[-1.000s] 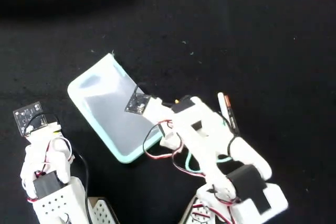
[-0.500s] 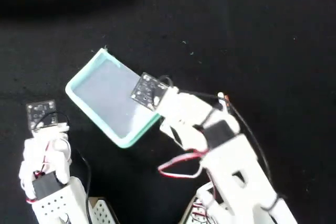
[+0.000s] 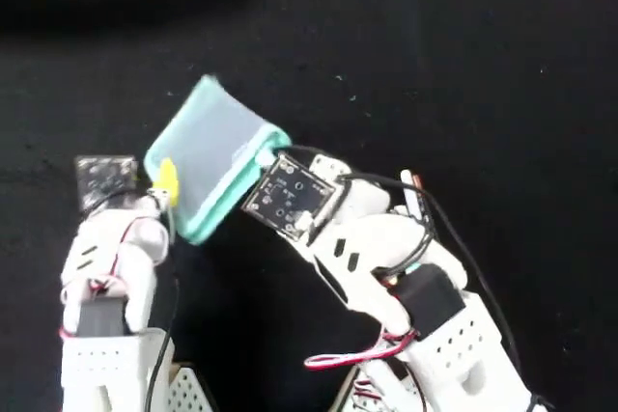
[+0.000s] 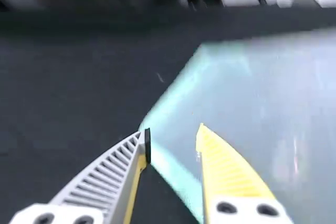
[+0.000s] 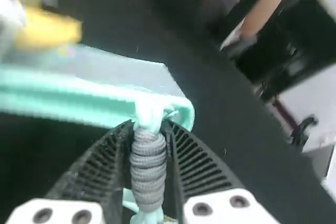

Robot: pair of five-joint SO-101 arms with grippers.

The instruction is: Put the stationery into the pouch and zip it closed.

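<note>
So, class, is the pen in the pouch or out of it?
Out: the pen lies on the table, apart from the pouch.

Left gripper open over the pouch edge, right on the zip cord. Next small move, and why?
Probably shut the left gripper on the pouch edge it straddles. The right gripper is shut on the grey zip cord and the pouch looks tilted up, so a pull would likely drag it unless braced. A pen lies outside, beside the right arm.
</note>
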